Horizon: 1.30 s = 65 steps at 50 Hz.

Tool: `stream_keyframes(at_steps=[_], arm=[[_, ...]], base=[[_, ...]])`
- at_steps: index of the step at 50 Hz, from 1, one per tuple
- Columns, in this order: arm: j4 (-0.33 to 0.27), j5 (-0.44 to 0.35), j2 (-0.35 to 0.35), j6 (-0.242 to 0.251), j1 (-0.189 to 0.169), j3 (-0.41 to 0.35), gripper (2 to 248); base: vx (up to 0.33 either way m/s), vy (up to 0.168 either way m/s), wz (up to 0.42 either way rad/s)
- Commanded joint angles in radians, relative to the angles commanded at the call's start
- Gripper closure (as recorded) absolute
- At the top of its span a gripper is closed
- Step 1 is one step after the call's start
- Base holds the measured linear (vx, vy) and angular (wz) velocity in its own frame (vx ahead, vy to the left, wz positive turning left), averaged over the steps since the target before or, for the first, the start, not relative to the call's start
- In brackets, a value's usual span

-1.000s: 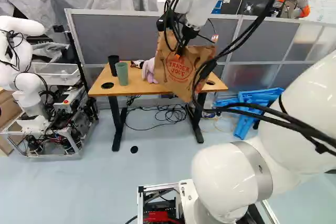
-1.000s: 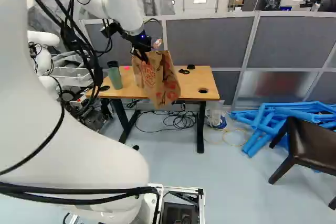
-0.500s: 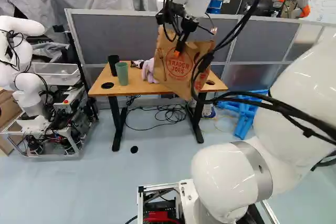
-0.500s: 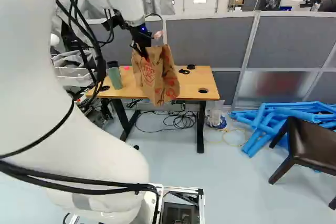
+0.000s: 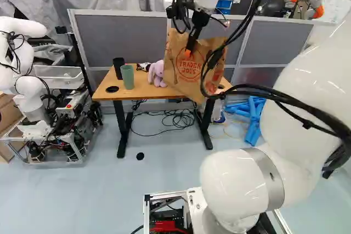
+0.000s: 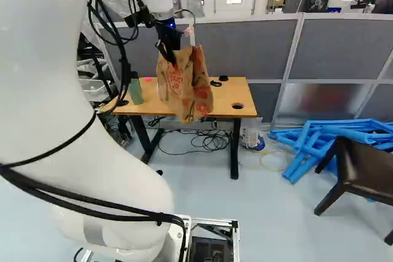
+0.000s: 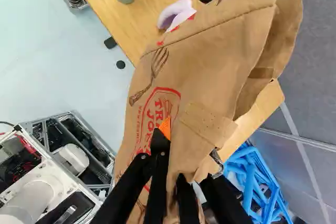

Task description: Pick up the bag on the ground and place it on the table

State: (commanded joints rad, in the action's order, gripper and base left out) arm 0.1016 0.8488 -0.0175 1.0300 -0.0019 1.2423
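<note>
Grey partition panels (image 6: 245, 50) stood behind the wooden-topped table (image 6: 228, 99), a pale wood surface on dark legs, and ahead of it hung the tall brown paper bag (image 5: 178, 78), well off the ground. The black two-fingered gripper (image 5: 189, 49) of the white arm had its jaws clenched on the bag near its mouth. Whether the bag's base lay wholly over the tabletop or partly ahead of the near edge could not be told. The step in hand seemed to be the carry across, with the set-down still to do. It called for enough height for the base to clear the edge, then a slow, straight lowering beside the light purple plush toy (image 5: 157, 73) and the tall green cup (image 5: 127, 76), so that neither was swept aside. Held by the thin paper alone, the bag might swing, tear or fold over, so the jaws would best part only once its base sat flat. Red lettering in a rounded emblem (image 5: 189, 67) marked the bag's face, with a brown fork drawing (image 7: 152, 77) beside it.
</note>
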Motion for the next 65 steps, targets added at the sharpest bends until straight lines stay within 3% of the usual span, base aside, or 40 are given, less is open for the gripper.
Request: stream_keyframes(at_steps=[19, 34, 65], arm=[[0.000, 0.132, 0.059, 0.000, -0.039, 0.103, 229], [0.000, 0.147, 0.090, 0.000, -0.056, 0.137, 229], [0.000, 0.147, 0.090, 0.000, -0.056, 0.137, 229]], base=[[0.000, 0.000, 0.000], [0.057, -0.015, 0.002], [0.210, -0.210, 0.016]])
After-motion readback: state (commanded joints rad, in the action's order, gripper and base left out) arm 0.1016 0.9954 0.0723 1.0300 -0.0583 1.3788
